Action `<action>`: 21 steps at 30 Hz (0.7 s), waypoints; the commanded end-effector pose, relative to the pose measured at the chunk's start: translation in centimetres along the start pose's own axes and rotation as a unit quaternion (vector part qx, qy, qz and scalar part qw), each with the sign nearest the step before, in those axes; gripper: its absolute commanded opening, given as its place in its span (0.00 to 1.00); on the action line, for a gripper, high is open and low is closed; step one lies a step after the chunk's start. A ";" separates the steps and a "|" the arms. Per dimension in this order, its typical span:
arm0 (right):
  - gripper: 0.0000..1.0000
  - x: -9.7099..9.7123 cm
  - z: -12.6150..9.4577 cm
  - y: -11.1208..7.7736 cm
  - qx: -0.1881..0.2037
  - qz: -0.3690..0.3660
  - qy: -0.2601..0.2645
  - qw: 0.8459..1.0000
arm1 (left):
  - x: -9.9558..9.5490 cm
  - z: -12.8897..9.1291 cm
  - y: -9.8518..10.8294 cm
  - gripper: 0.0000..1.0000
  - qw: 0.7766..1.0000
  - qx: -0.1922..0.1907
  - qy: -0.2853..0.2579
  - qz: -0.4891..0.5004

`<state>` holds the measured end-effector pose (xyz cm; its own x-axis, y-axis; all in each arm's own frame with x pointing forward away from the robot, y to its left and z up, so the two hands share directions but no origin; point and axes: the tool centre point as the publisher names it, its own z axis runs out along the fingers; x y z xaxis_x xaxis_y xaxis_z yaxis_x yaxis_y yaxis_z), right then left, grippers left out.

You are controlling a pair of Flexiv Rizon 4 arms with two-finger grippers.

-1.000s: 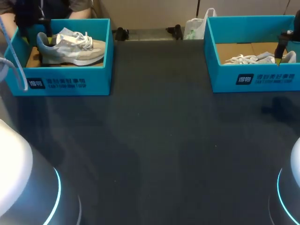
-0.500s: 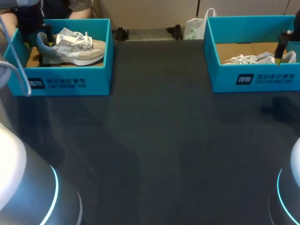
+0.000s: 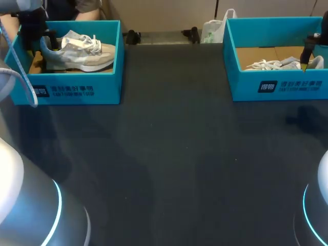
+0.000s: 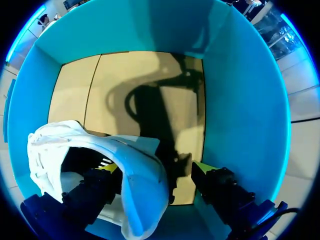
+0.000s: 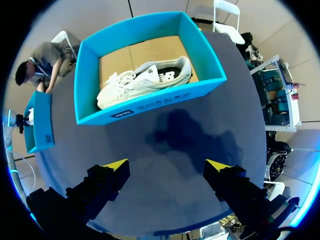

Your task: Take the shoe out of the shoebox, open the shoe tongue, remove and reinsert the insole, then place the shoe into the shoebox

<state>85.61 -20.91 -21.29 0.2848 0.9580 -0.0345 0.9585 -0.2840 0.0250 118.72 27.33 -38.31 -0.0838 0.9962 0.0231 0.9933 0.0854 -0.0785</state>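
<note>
Left pincer [image 4: 155, 169] lowered over shoe [image 4: 142, 192], shoebox wall [image 4: 242, 100] beside

Place: a robot lab bench, as far as I can tell.
Signs: my dark table [image 3: 169, 154]; teal shoebox [image 3: 66, 89] upper left, second shoebox [image 3: 246, 84] upper right.

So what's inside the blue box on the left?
A grey-white shoe lies in the left shoebox on a brown cardboard floor. My left gripper is in there too, open astride the heel. The insole and the floor beneath the shoe are hidden.
</note>
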 end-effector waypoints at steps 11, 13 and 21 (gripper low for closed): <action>1.00 0.0 0.0 -0.1 -0.001 0.001 0.000 1.000 | 0.4 1.2 1.5 0.00 1.000 0.019 0.006 -0.009; 1.00 0.0 0.0 -0.1 -0.001 0.001 0.000 1.000 | 0.6 1.2 1.4 0.00 1.000 0.020 0.006 -0.009; 1.00 0.0 0.0 -0.1 -0.001 0.001 0.000 1.000 | 1.3 1.0 1.3 0.00 1.000 0.024 0.003 -0.011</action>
<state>85.61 -20.91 -21.29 0.2847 0.9580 -0.0345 0.9585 -0.2839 0.0250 118.79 28.35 -39.21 -0.1060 0.9937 0.0357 0.9919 0.1082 -0.0672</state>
